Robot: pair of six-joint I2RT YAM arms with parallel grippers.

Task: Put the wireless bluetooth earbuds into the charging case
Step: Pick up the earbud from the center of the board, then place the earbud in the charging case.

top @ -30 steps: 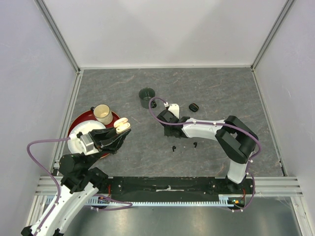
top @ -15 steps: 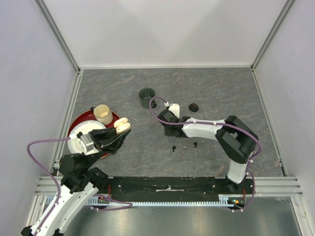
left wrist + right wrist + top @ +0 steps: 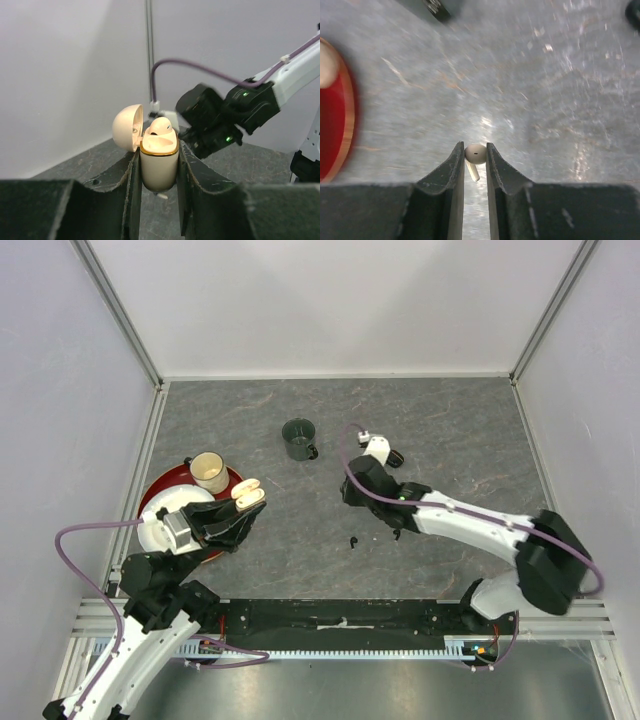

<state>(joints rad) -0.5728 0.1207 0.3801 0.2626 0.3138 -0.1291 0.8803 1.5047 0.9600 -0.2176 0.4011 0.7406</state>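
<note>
No legible text, label, brand name, number or sign is found in the top view or in either wrist view. Nothing readable stands on any surface in frame.

Your counter, left to right.
- Left edge of the grey stone-patterned counter (image 3: 450, 420): round red plate (image 3: 150, 496), with a cream ceramic cup (image 3: 209, 471) on its far side.
- Just right of the plate: your left tool (image 3: 159, 150), with an upright cream plastic charging case (image 3: 159, 165) between its fingers. One cream-white earbud (image 3: 161, 126) sits in the case.
- Centre, far: dark green mug (image 3: 298, 438).
- Right of the mug: small black oval case (image 3: 396, 458).
- Your right tool (image 3: 475, 149): second cream-white earbud (image 3: 475, 154) between its fingers.
- Centre, near: tiny black earbud (image 3: 353, 541) on the counter.
</note>
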